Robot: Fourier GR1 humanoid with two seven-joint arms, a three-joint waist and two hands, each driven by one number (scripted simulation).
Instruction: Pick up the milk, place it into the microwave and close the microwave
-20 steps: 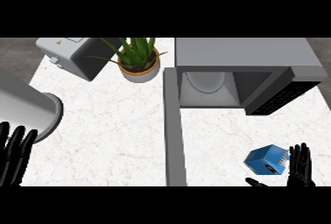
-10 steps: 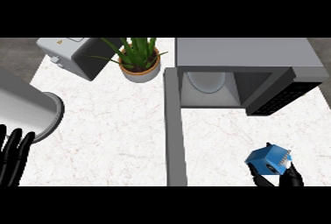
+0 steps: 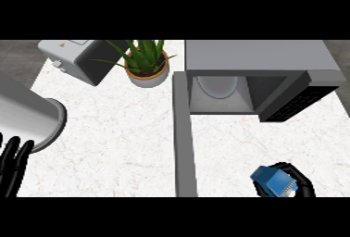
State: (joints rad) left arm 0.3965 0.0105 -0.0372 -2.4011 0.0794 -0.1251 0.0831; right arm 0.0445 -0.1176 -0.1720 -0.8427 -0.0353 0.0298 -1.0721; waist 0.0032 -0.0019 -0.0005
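Note:
The milk (image 3: 275,180) is a small blue carton at the counter's lower right, tilted. My right hand (image 3: 298,181) curls round it from below and the right, fingers arching over its top. The microwave (image 3: 256,76) stands at the back right with its cavity showing a white turntable plate (image 3: 217,85). Its door (image 3: 183,139) is swung open, running as a grey strip down the middle towards me. My left hand (image 3: 12,164) rests at the lower left edge, fingers straight and pointing up.
A potted plant (image 3: 146,62) stands at the back centre, left of the microwave. A grey toaster-like appliance (image 3: 80,58) sits at the back left. A large grey cylinder (image 3: 24,118) lies at the left edge. White marble counter (image 3: 116,139) spreads between them.
My right hand moved in from the right of the milk and closed round it. The carton has tipped and shifted slightly down. The left hand stays at the lower left.

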